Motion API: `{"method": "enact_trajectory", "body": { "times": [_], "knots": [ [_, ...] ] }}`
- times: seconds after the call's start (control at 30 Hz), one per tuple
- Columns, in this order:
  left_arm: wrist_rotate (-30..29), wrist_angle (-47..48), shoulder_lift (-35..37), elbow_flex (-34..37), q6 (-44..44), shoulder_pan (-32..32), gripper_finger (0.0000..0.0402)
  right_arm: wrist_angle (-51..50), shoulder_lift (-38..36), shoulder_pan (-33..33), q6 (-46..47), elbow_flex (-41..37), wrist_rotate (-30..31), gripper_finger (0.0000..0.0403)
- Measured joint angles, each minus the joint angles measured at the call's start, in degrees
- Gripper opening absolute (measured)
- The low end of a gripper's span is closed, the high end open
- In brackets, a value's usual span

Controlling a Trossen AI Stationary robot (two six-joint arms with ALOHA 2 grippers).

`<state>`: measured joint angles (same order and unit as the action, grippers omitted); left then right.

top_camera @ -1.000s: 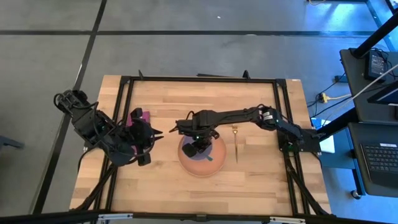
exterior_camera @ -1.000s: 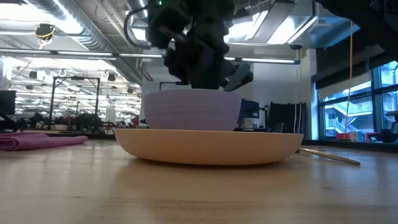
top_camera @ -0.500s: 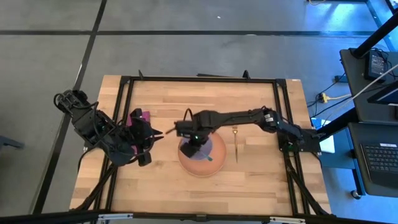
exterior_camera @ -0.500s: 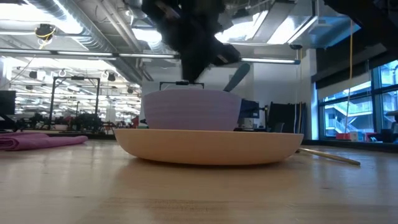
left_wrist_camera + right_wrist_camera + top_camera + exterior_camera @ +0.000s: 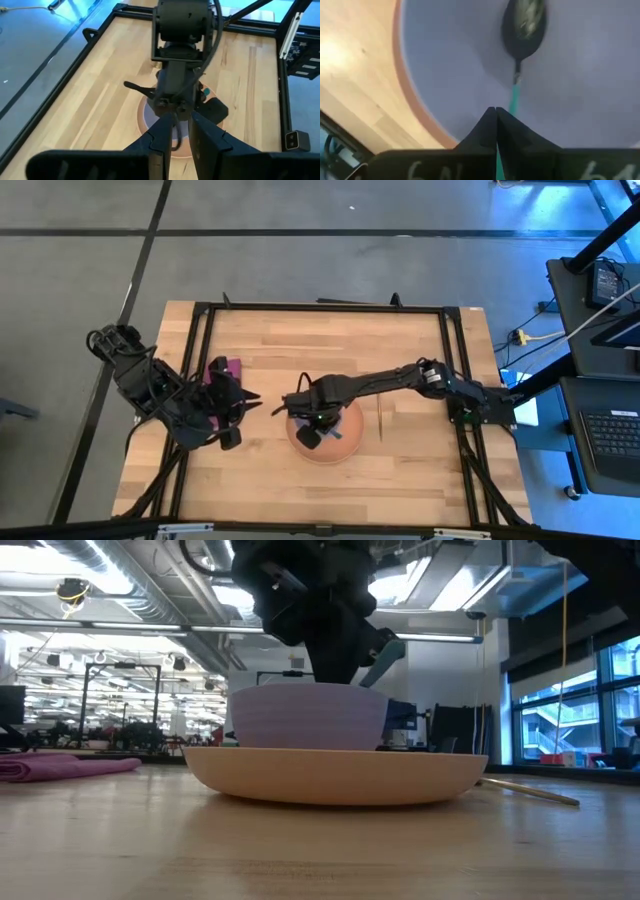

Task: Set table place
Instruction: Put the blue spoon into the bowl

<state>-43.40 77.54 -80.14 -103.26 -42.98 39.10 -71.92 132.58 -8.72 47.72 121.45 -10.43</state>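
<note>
A lavender bowl (image 5: 305,717) stands on a peach-orange plate (image 5: 335,775) in the middle of the table, also seen in the high view (image 5: 335,442). A teal-handled dark spoon (image 5: 522,30) lies in the bowl. My right gripper (image 5: 496,116) is over the bowl, shut beside the spoon's handle. My left gripper (image 5: 181,131) hovers left of the plate, its fingers a narrow gap apart and empty. A gold fork (image 5: 381,420) lies right of the plate. A magenta napkin (image 5: 222,367) lies at the left. My right gripper holds its two empty fingertips shut beside the spoon's teal handle (image 5: 514,99), coming down from above at a slant. The spoon's dark head (image 5: 524,22) lies on the bowl's inside, and the handle (image 5: 384,658) slants up over the bowl's rim.
The table's black frame (image 5: 320,307) runs around the wood top. Bare wood lies in front of the plate (image 5: 320,490) and beyond it (image 5: 330,335). The napkin also shows at the left in the low view (image 5: 60,767).
My right gripper has risen a little over the bowl, turned, and come down again, ending slightly nearer the table's near edge. The spoon has stayed in the bowl with its handle slanting up.
</note>
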Motion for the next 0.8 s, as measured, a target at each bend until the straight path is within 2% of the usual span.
{"method": "enact_trajectory", "body": {
  "times": [0.8],
  "knots": [
    [0.0,0.02,0.0,0.0,-0.37,2.64,0.0055,-4.92,-0.09,-4.64,4.26,0.02,0.02,0.0007]
  ]
}}
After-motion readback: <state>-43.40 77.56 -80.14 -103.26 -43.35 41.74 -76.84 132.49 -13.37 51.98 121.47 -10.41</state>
